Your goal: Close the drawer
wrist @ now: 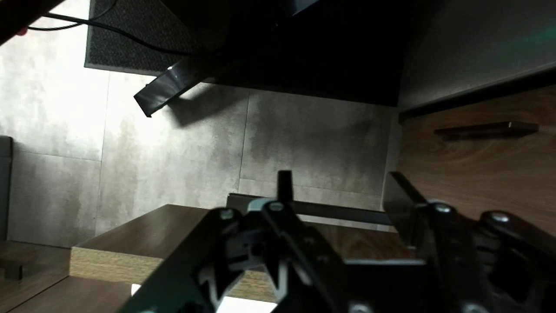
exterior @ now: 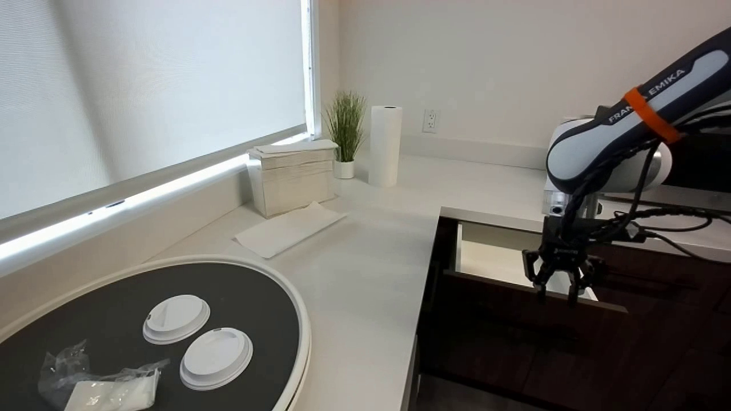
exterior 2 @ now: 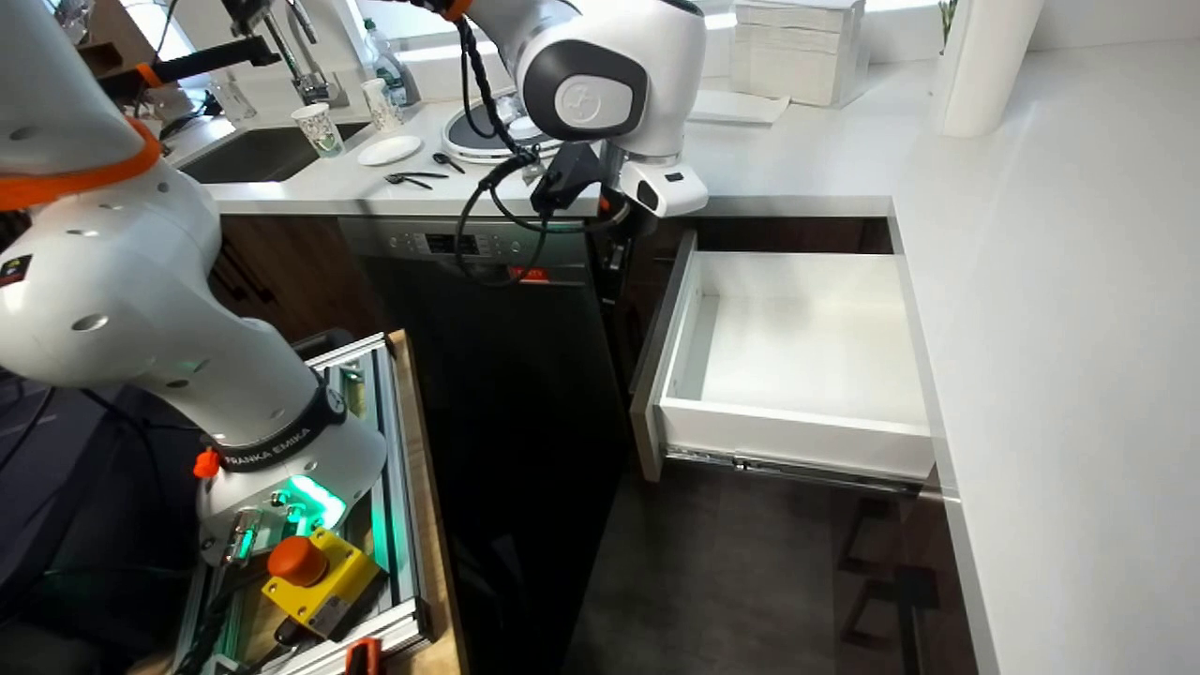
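Observation:
The drawer is pulled open under the white counter, its pale inner box showing in both exterior views [exterior: 491, 260] [exterior 2: 797, 419], with nothing seen inside. Its dark brown front panel runs along the box's outer side. In the wrist view the drawer's panel edge [wrist: 108, 263] shows below, with a dark handle bar beyond it. My gripper [exterior: 557, 296] is open and empty, fingers pointing down near the front panel. In the wrist view the gripper [wrist: 340, 173] has its fingertips wide apart, reaching past the panel over the floor. I cannot tell whether it touches the panel.
The white counter [exterior 2: 1059, 375] runs along the drawer's side and back. A dishwasher [exterior 2: 487, 375] stands beside the drawer's front. A cabinet front with a handle [wrist: 486, 129] is close to the right finger. The robot's base stand [exterior 2: 412, 525] carries a yellow emergency-stop box [exterior 2: 323, 581].

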